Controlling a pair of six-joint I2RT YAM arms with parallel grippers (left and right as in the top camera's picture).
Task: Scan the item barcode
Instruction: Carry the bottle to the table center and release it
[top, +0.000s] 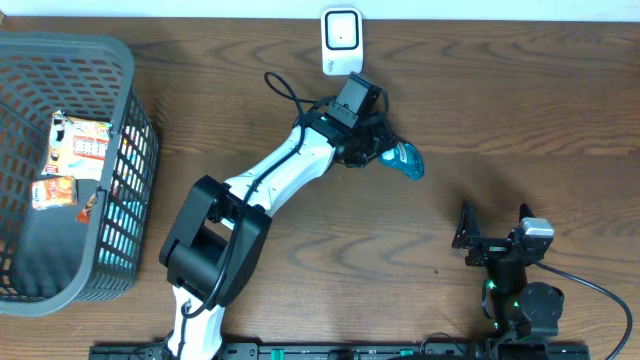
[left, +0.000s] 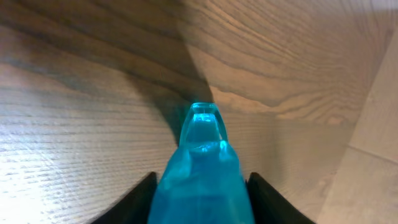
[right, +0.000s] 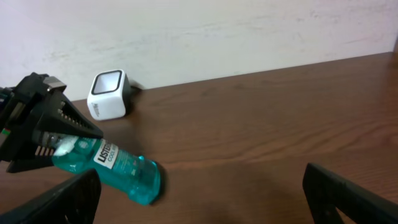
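The item is a teal mouthwash bottle (top: 405, 160) (right: 118, 168) with a white label. It is tilted, base down near the wooden table, just in front of the white scanner (top: 341, 40) (right: 107, 94). No barcode shows in any view. My left gripper (top: 378, 150) (left: 202, 175) has its jaws close along both sides of the bottle (left: 202, 155). A sliver of gap shows at the right finger, so I cannot tell whether they still press it. My right gripper (top: 495, 222) (right: 200, 173) stands wide open and empty near the front right, pointing toward the back wall.
A dark plastic basket (top: 120, 60) stands at the left edge with snack packets (top: 80, 140) inside. The wall runs just behind the scanner. The left arm stretches diagonally across the table's middle.
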